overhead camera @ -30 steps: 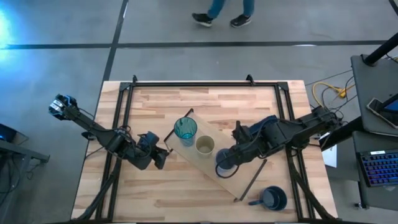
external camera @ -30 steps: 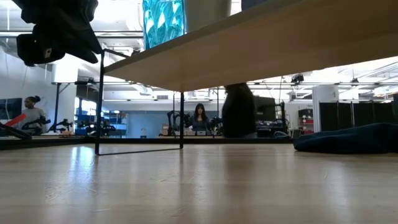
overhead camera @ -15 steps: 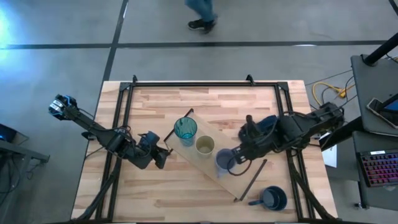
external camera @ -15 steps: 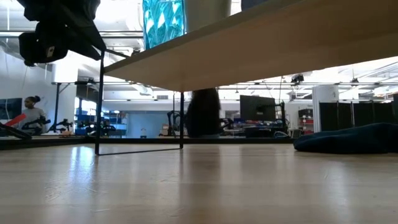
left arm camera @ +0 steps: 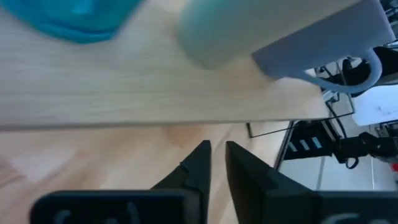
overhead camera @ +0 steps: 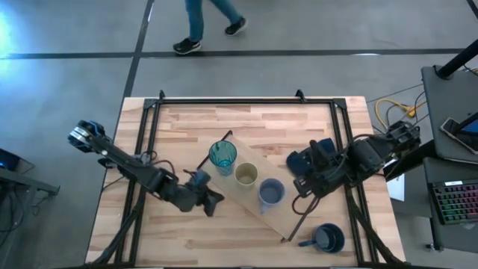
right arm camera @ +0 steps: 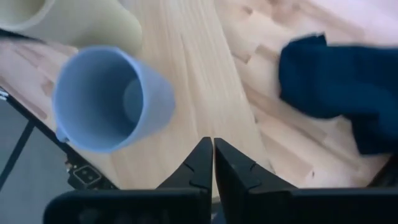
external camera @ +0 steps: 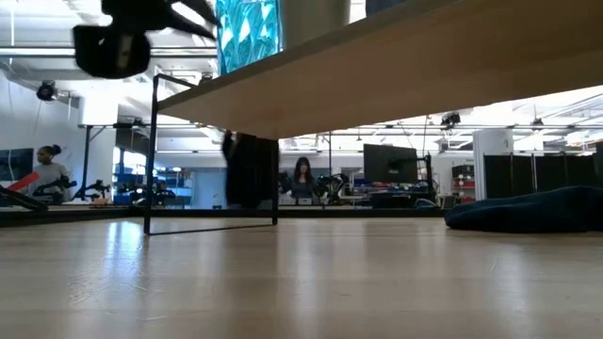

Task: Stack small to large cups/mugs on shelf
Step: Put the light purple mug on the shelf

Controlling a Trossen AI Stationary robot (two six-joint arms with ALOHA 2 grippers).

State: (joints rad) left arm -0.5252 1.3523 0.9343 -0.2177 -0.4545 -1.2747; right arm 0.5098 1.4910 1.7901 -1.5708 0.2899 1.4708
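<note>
The light-wood shelf (overhead camera: 254, 205) lies slantwise across the table's middle. On it, in a row, stand the teal tumbler (overhead camera: 222, 155), the olive cup (overhead camera: 246, 175) and the periwinkle cup (overhead camera: 271, 193), each upright on its base. The navy mug (overhead camera: 327, 237) stands on the table near the front right. My left gripper (overhead camera: 213, 202) is shut and empty beside the shelf's near-left long edge (left arm camera: 155, 87). My right gripper (overhead camera: 299, 185) is shut and empty just right of the periwinkle cup (right arm camera: 106, 99), apart from it.
A dark blue cloth (overhead camera: 310, 157) lies on the table right of the shelf, under my right arm; it also shows in the right wrist view (right arm camera: 336, 87). The shelf's dark end bars (overhead camera: 306, 213) stand at both short ends. A person walks beyond the table's far edge (overhead camera: 202, 22).
My right gripper has let go of the periwinkle cup and drawn back toward the table's right edge; the cup stays upright on the shelf. My left gripper has moved toward the right and near, up to the shelf's long edge.
</note>
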